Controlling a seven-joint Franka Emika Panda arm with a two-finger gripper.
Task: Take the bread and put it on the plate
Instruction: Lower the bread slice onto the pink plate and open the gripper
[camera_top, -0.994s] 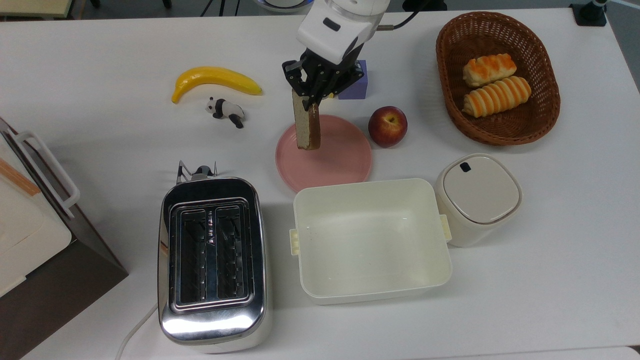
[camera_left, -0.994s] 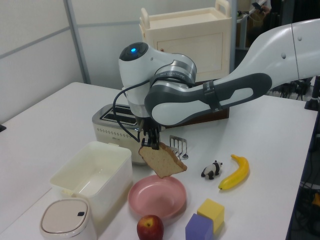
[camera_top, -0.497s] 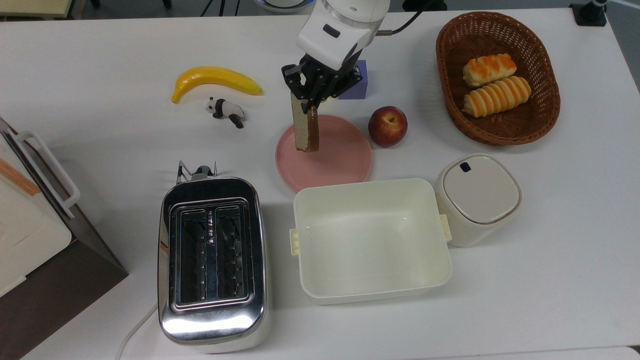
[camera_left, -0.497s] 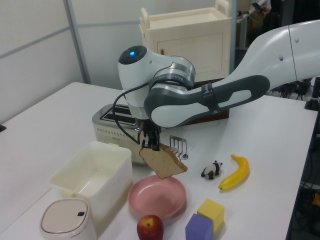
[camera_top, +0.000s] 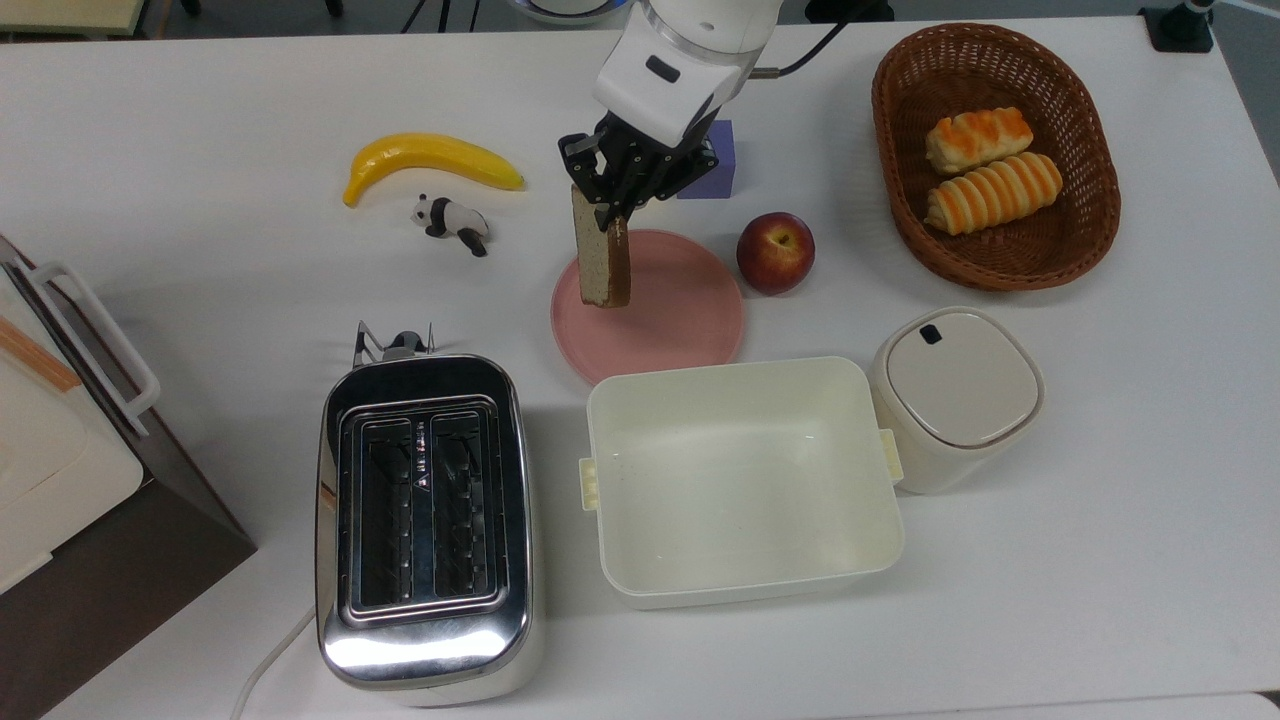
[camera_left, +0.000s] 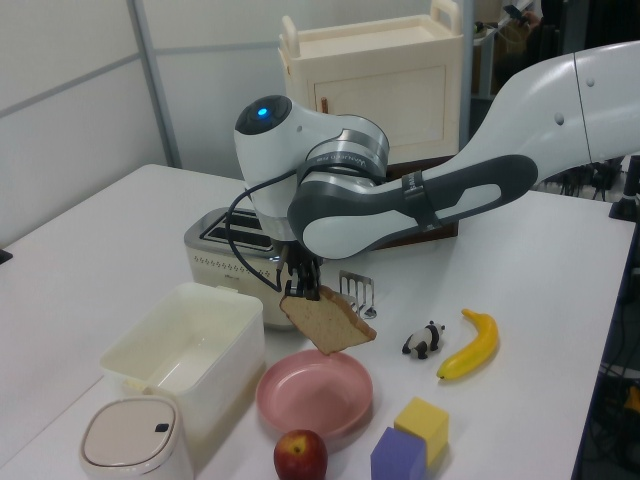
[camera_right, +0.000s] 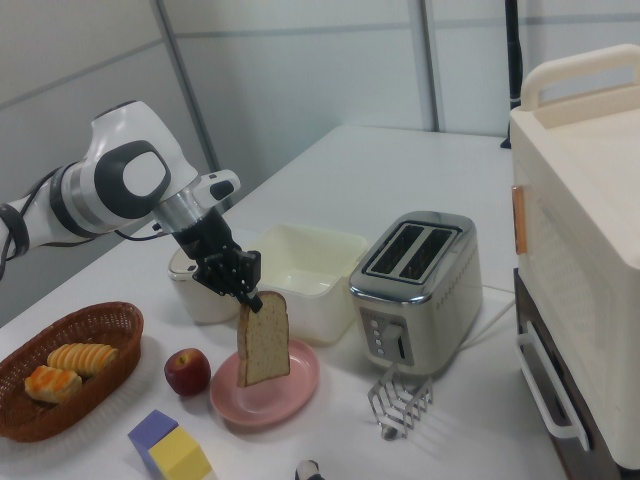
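Since a second ago your hand (camera_top: 607, 214) has drifted slightly toward the top view's left, the bread's lower end swinging with it. It is clamped on the top edge of the bread (camera_top: 602, 260), which hangs upright above the plate (camera_top: 690, 310), near its rim on the banana side. Pickup done; lowering and release remain. Count: one slice, one plate, one banana (camera_top: 430, 160), one apple (camera_top: 775, 251), two rolls (camera_top: 990, 168).

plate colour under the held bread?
Plain pink, no pattern. The plate shows best in the top view, below the bread held by the gripper.
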